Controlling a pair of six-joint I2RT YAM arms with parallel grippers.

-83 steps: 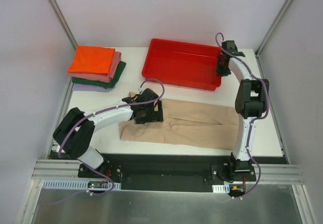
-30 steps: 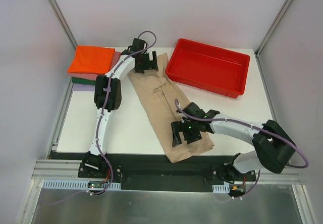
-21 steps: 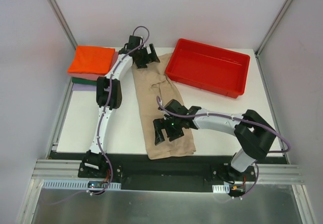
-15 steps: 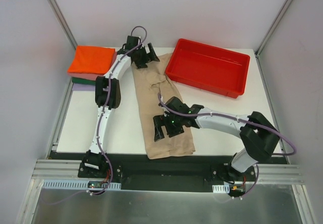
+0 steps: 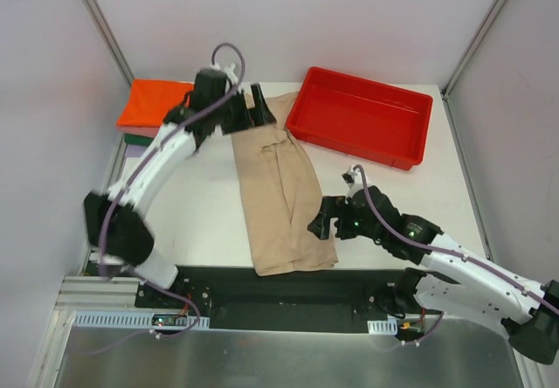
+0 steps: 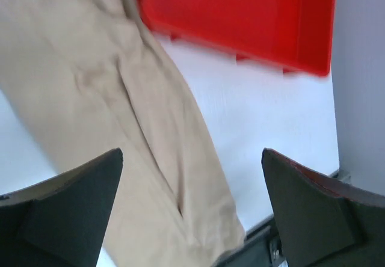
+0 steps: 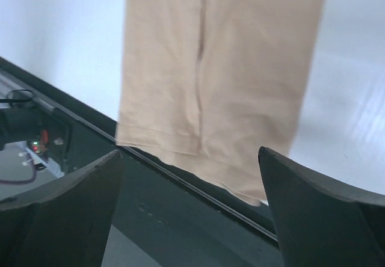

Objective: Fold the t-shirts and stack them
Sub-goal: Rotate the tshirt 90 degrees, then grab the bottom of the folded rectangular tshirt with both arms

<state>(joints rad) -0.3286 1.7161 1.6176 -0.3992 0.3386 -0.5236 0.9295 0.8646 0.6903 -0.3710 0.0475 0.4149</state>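
The long beige cloth t-shirt (image 5: 281, 187) lies folded into a narrow strip down the middle of the white table (image 5: 218, 204). It runs from just left of the red plastic tray (image 5: 362, 117) at the far side to the table's near edge. From the top camera we see the left arm rising from its base, bending out to the left and reaching in a long arc to the far side. The left gripper (image 5: 253, 114) sits over the shirt's far end. The right arm is folded low, with its elbow out at the near right corner and its forearm pointing left. The right gripper (image 5: 327, 224) sits just beside the shirt's right edge, near the hem. At the far left corner is a stack of folded shirts, with the orange cloth shirt (image 5: 148, 104) on top. Below it we see slivers of a dark green shirt (image 5: 131, 139) and a lavender shirt (image 5: 131, 150).

In the left wrist view, the left gripper (image 6: 191, 156) has its dark fingers (image 6: 78, 207) spread wide with nothing between them. The beige shirt (image 6: 120, 98) is below, with the red tray (image 6: 240, 14) beyond it.

In the right wrist view, the right gripper (image 7: 189, 156) is likewise spread and holds nothing. The beige shirt (image 7: 222, 68) lies flat underneath, its hem reaching onto the black strip (image 7: 150, 207) along the table's near edge.
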